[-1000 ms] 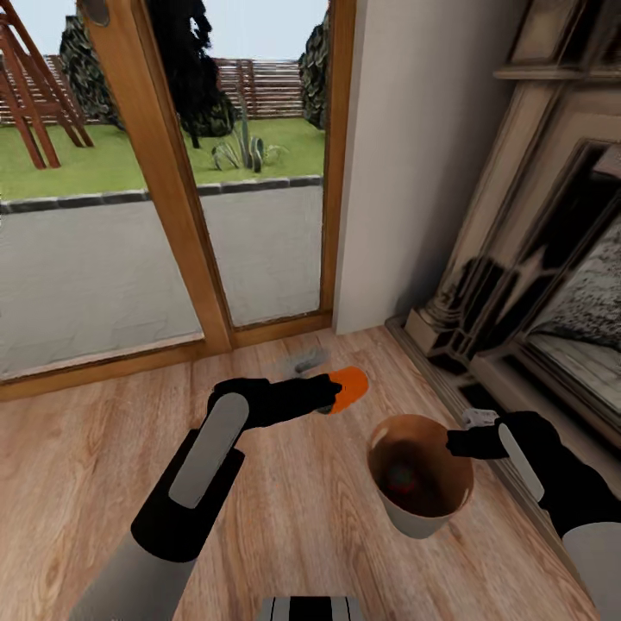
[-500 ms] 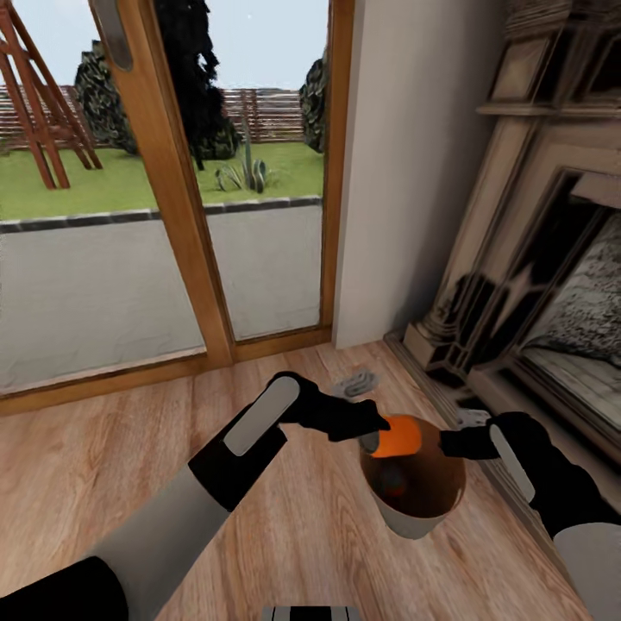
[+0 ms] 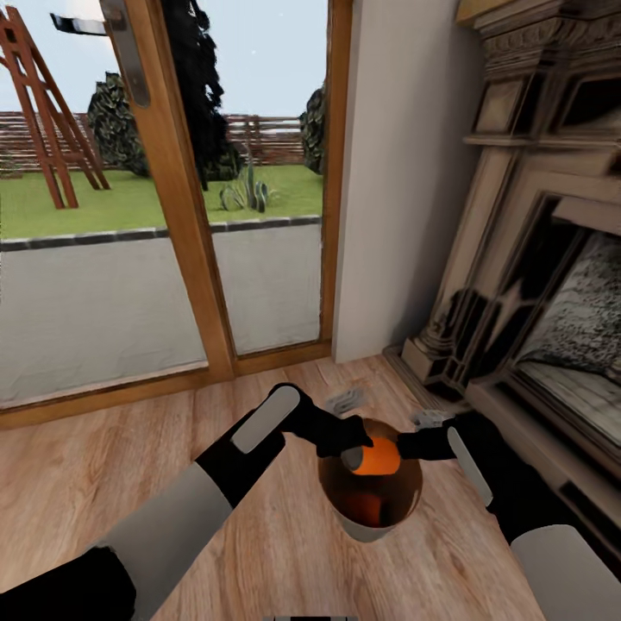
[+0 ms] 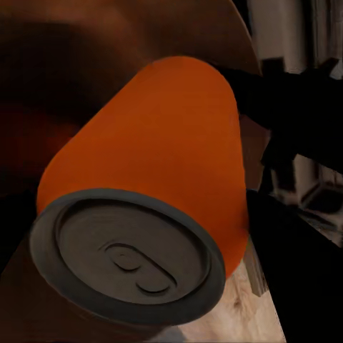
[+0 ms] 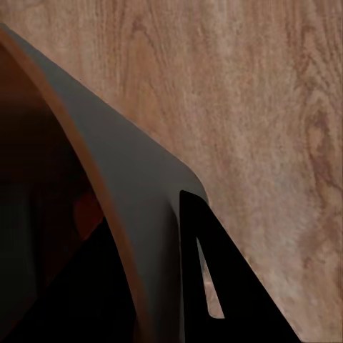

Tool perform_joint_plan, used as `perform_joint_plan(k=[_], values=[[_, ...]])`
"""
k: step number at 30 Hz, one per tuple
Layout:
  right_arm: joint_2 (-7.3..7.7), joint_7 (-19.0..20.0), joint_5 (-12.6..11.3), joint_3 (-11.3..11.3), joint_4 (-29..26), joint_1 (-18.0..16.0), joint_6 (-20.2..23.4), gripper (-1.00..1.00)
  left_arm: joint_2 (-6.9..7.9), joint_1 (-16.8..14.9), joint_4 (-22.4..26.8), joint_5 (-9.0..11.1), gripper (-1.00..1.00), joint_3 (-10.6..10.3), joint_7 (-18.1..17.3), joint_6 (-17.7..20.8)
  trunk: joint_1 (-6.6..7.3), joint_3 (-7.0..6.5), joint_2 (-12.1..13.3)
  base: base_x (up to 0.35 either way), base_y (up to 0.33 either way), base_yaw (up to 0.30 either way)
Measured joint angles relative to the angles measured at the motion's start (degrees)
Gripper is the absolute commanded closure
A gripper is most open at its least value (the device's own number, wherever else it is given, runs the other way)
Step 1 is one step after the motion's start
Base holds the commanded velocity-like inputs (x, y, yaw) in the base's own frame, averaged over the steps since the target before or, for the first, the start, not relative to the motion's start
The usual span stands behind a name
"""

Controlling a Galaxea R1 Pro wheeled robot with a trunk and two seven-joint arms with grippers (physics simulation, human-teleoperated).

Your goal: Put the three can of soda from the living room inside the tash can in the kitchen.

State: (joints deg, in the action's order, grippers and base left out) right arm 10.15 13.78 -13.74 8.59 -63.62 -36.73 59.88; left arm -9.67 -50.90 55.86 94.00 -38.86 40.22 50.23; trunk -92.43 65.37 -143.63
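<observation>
A glazed wooden door [image 3: 172, 216] and an ornate fireplace surround [image 3: 535, 259] are seen beyond a plank floor [image 3: 129, 448], on which the tash can [image 3: 349, 517] stands between the two arms. Its rim is gripped by the right gripper [image 3: 405, 447], closed on the wall as shown in the right wrist view, where one dark finger lies against the grey outside [image 5: 143, 214]. An orange can of soda [image 3: 377, 455] is held on its side by the left gripper [image 3: 355, 450], clamped about it, directly over the bin's mouth; its grey lid and pull tab are seen in the left wrist view [image 4: 128, 250]. More orange is glimpsed deep inside the bin, though whether it is another can or a reflection cannot be told. The step in hand is judged to be the drop; the next move calls for the left fingers to be opened while the bin is steadied. Compared with a second ago, the can has been carried from beside the bin to above its opening, and the view has shifted
</observation>
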Motion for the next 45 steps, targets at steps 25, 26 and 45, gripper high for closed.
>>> perform_joint_plan(k=[25,26,45], values=[[-0.82,-0.17,0.28,-0.53,0.59,0.00,0.00,1.00,9.62,12.68,31.53,-3.61,-1.00,14.39,4.46,-2.24,0.26,-2.22,0.13,0.000,0.000,0.000],[-0.82,-0.25,0.50,-0.46,0.60,0.00,-0.02,1.00,10.62,14.81,33.19,-3.81,-1.00,18.08,5.12,-2.13,0.29,-2.44,0.14,0.000,0.000,0.000],[-4.41,-4.27,-0.12,5.85,2.20,0.01,0.06,1.00,17.12,48.49,29.50,-27.86,-1.00,40.59,-3.23,-17.56,0.54,-4.36,0.28,0.000,0.000,0.202]])
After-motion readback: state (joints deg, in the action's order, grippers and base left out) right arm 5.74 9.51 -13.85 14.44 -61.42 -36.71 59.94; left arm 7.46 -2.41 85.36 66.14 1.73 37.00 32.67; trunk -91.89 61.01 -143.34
